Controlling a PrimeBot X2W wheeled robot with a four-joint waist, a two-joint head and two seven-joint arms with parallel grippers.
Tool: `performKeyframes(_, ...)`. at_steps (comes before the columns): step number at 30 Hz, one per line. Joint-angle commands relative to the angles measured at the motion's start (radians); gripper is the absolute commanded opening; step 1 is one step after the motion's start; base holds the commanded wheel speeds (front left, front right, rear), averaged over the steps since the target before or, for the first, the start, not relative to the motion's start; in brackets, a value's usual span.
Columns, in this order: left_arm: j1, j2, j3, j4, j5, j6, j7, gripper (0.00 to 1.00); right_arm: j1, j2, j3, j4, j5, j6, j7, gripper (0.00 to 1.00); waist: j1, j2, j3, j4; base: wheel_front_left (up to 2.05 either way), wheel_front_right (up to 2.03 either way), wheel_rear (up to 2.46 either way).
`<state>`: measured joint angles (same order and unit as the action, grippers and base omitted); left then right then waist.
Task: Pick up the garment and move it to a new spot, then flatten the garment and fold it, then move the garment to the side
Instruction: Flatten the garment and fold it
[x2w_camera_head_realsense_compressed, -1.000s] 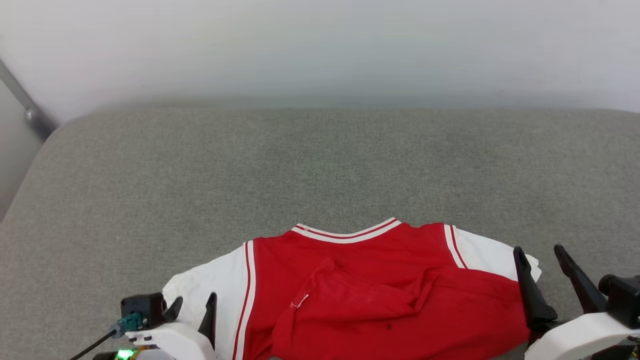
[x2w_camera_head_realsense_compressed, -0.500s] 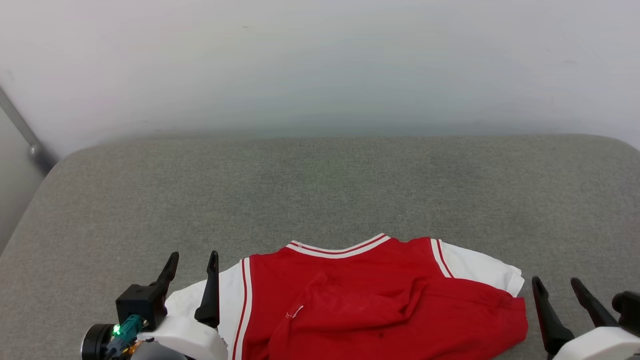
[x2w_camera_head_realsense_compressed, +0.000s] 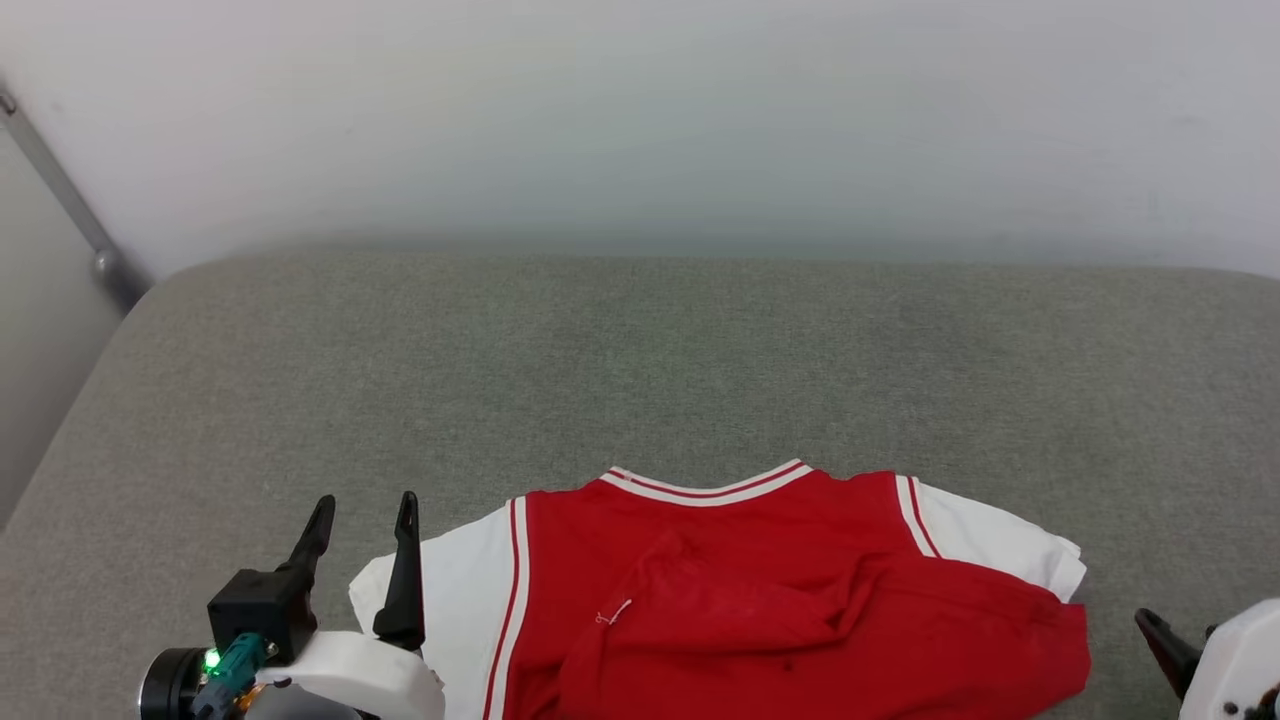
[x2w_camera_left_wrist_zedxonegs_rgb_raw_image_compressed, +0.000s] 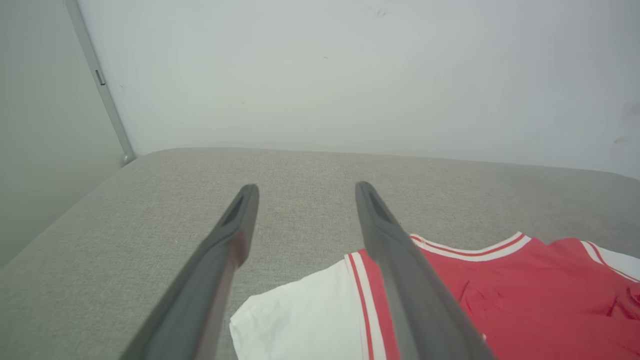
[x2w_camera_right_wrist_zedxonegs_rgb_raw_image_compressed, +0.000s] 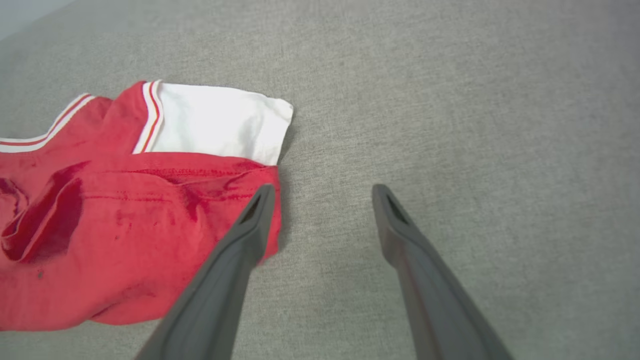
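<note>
The garment (x2w_camera_head_realsense_compressed: 750, 590) lies on the grey cushion at the near middle, plain red face up, with its lower part doubled up over the body in loose wrinkles. White sleeves stick out on both sides and the striped collar points away from me. My left gripper (x2w_camera_head_realsense_compressed: 366, 500) is open and empty, with its right finger above the left white sleeve (x2w_camera_left_wrist_zedxonegs_rgb_raw_image_compressed: 300, 320). In the left wrist view that gripper (x2w_camera_left_wrist_zedxonegs_rgb_raw_image_compressed: 306, 186) points at the far wall. My right gripper (x2w_camera_right_wrist_zedxonegs_rgb_raw_image_compressed: 324, 189) is open beside the garment's (x2w_camera_right_wrist_zedxonegs_rgb_raw_image_compressed: 100, 225) right edge, its left finger over the red corner. One of its fingers (x2w_camera_head_realsense_compressed: 1158, 640) shows low at the right.
The grey fabric surface (x2w_camera_head_realsense_compressed: 640, 360) stretches wide beyond the garment to a pale wall (x2w_camera_head_realsense_compressed: 640, 120). A slanted metal rail (x2w_camera_head_realsense_compressed: 60, 190) runs down the wall at the far left, by the surface's rounded corner.
The head camera has shifted. My right gripper has drawn back from over the right sleeve to the lower right corner. My left gripper has risen beside the left sleeve. The garment lies as before.
</note>
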<state>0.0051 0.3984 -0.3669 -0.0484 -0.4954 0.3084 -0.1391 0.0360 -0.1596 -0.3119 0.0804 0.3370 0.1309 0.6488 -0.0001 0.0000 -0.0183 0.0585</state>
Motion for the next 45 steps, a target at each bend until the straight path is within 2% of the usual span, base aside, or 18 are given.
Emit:
performKeyframes(1,-0.017,0.003,0.002,-0.006,0.005,-0.001,-0.003,1.00,-0.047,-0.016,0.002,0.031,0.013,0.000,0.036,1.00,0.0001,0.0000,0.022,0.022,0.00,0.00,0.00)
performKeyframes(7,-0.073,-0.011,-0.004,-0.009,0.012,-0.014,-0.019,1.00,-0.218,-0.067,0.015,0.147,0.058,0.000,0.175,1.00,0.0001,0.0000,0.121,0.076,0.00,0.00,0.00)
performKeyframes(14,-0.128,-0.024,-0.003,0.021,0.005,-0.025,-0.040,1.00,-0.357,-0.114,0.047,0.247,0.056,0.000,0.263,1.00,0.0001,0.0000,0.222,0.108,0.00,0.00,0.00)
performKeyframes(22,-0.144,-0.039,-0.004,0.059,-0.017,-0.036,-0.040,1.00,-0.342,-0.071,0.039,0.359,0.046,0.000,0.346,1.00,0.0001,0.0000,0.248,0.117,0.00,0.00,0.00)
performKeyframes(23,-0.141,-0.037,-0.003,0.064,-0.019,-0.041,-0.036,1.00,-0.338,-0.060,0.035,0.369,0.041,0.000,0.355,0.82,0.0001,0.0000,0.249,0.115,0.00,0.00,0.00)
performKeyframes(24,-0.140,-0.031,0.000,0.069,-0.025,-0.044,-0.033,1.00,-0.337,-0.050,0.034,0.373,0.043,0.000,0.354,0.45,0.0001,0.0000,0.247,0.112,0.00,0.00,0.00)
performKeyframes(25,-0.138,-0.026,0.002,0.077,-0.035,-0.049,-0.024,1.00,-0.339,-0.043,0.035,0.375,0.047,0.000,0.354,0.00,0.0001,0.0000,0.245,0.108,0.00,0.00,0.00)
performKeyframes(28,-0.156,0.001,0.014,0.102,-0.068,-0.075,0.015,1.00,-0.355,-0.045,0.050,0.351,0.044,0.000,0.336,0.00,0.0001,0.0000,0.240,0.097,0.00,0.00,0.00)
performKeyframes(32,-0.207,0.063,0.028,0.143,-0.127,-0.143,0.128,1.00,-0.387,-0.065,0.079,0.302,0.044,0.000,0.309,0.00,0.0001,0.0000,0.231,0.081,0.00,0.00,0.00)
performKeyframes(36,-0.277,0.138,0.017,0.214,-0.203,-0.231,0.310,1.00,-0.409,-0.078,0.125,0.246,0.049,0.000,0.284,0.00,0.0001,0.0000,0.224,0.051,0.00,0.00,0.00)
performKeyframes(40,-0.330,0.182,-0.011,0.318,-0.286,-0.313,0.508,1.00,-0.409,-0.079,0.178,0.201,0.061,0.000,0.274,0.00,0.0001,0.0000,0.221,0.012,0.00,0.00,0.00)
performKeyframes(42,-0.348,0.196,-0.031,0.372,-0.312,-0.342,0.586,1.00,-0.403,-0.074,0.196,0.186,0.072,0.000,0.272,0.00,0.0001,0.0000,0.219,-0.009,0.00,0.00,0.00)
performKeyframes(45,-0.365,0.203,-0.051,0.464,-0.345,-0.362,0.686,1.00,-0.388,-0.071,0.220,0.166,0.083,0.000,0.268,0.00,0.0001,0.0000,0.221,-0.036,0.00,0.00,0.00)
